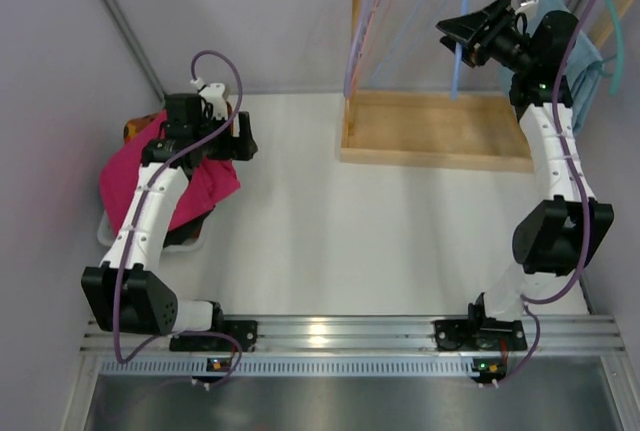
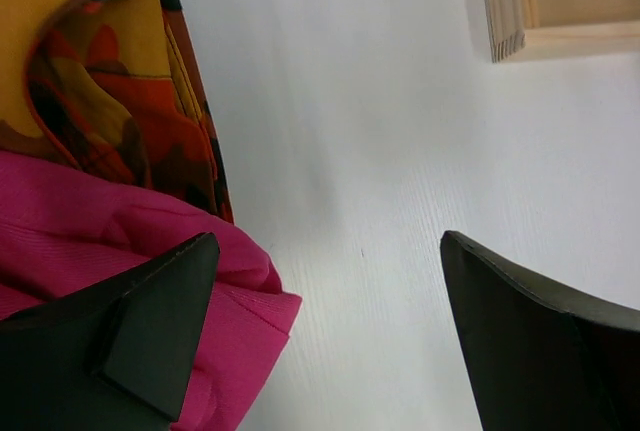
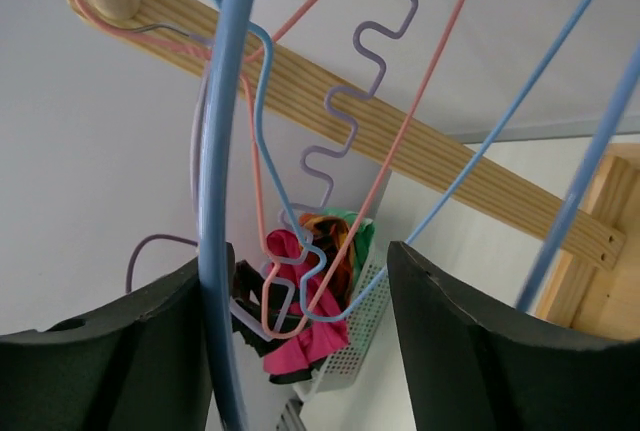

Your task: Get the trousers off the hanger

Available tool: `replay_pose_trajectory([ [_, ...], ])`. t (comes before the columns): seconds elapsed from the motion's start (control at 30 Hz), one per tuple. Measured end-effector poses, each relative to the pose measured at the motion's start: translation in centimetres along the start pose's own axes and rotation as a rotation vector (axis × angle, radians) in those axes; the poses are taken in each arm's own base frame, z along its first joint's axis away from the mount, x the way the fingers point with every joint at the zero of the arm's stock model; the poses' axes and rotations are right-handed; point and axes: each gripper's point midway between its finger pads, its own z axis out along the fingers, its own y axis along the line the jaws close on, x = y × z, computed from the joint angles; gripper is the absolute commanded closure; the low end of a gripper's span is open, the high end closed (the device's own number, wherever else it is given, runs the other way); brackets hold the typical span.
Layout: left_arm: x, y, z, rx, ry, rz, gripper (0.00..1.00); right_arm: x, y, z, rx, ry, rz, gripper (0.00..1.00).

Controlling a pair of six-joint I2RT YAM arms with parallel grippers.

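The right claw point(image 1: 450, 35) is raised among the hangers on the rack point(image 3: 400, 141), fingers spread. The blue hanger point(image 3: 215, 151) runs upright between them, close against the left finger, and nothing is pinched. That hanger is bare, as are the pink and purple ones beside it.

A blue-grey cloth point(image 1: 588, 51) hangs at the rack's right end, behind the right arm. If those are the trousers (I cannot tell from here), they lie to that claw's right and farther back, hanging lengthwise downward. The right arm is much the nearer, but its own elbow and cables stand in the way.

The left claw point(image 2: 328, 241) is also spread and holds nothing. It hovers just over the edge of a pink garment point(image 1: 130, 176), heaped in the basket point(image 1: 105, 231) at the worktop point(image 1: 330, 231)'s left with a patterned cloth point(image 2: 80, 51). That garment may equally be the trousers, already off. The wooden tray point(image 1: 430, 131) sits well apart from both.
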Motion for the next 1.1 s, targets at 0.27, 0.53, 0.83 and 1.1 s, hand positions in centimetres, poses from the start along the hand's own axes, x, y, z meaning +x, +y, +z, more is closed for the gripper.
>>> replay_pose_trajectory([
  [0.27, -0.7, 0.1, 0.3, -0.016, 0.031, 0.019, 0.02, 1.0, 0.0, -2.9, 0.062, -0.008, -0.042, 0.07],
  [0.53, -4.7, 1.8, 0.3, -0.131, -0.039, 0.042, 0.02, 1.1, 3.3, -9.3, 0.151, -0.068, -0.302, 0.01],
  [0.83, -4.6, -3.2, 2.7, -0.106, -0.022, 0.203, 0.02, 8.6, 1.0, -15.4, 0.265, 0.033, -0.541, 0.01],
  [1.1, -1.7, -11.4, 5.1, 0.017, 0.031, 0.324, 0.02, 14.0, -5.1, -17.0, 0.354, 0.18, -0.594, 0.01],
])
